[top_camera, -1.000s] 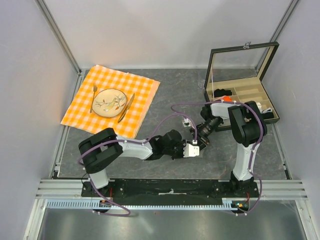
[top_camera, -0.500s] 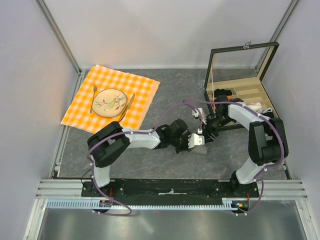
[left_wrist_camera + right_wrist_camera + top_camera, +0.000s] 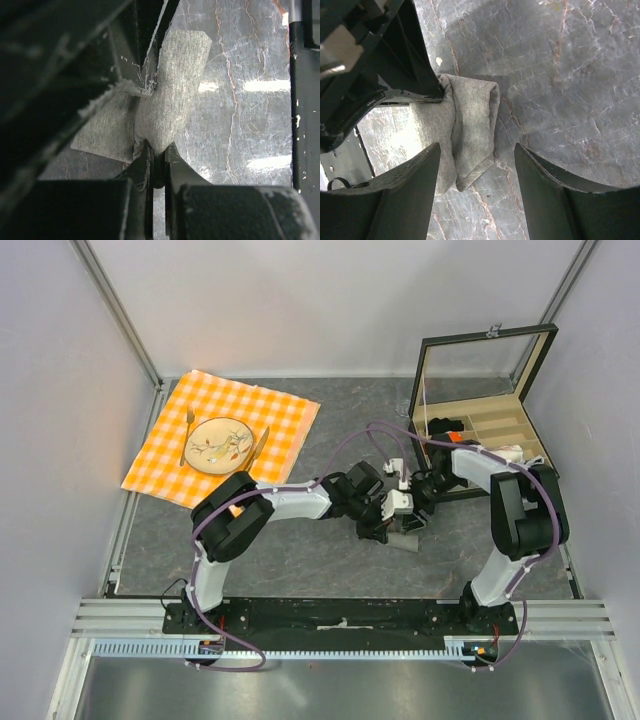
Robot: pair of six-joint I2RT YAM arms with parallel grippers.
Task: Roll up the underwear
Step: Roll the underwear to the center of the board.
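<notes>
The underwear (image 3: 470, 125) is a small folded mid-grey bundle lying on the marbled grey table; no cream strip shows. In the top view it (image 3: 406, 539) peeks out just below the two grippers. My left gripper (image 3: 157, 152) is shut on one end of the bundle (image 3: 172, 85), pinching the cloth between its tips. My right gripper (image 3: 477, 167) is open and hovers over the bundle, one finger on each side, not touching it. The left gripper (image 3: 383, 523) and the right gripper (image 3: 410, 512) meet nose to nose at the table's middle right.
An orange-and-white checked cloth (image 3: 275, 420) with a plate (image 3: 220, 444), fork and knife lies at the back left. An open dark box (image 3: 482, 430) with a glass lid and small garments stands at the back right, close behind the right arm.
The left arm has stretched farther right and back with the bundle. The right arm has shifted a little at the same height and now reaches low over the bundle.
</notes>
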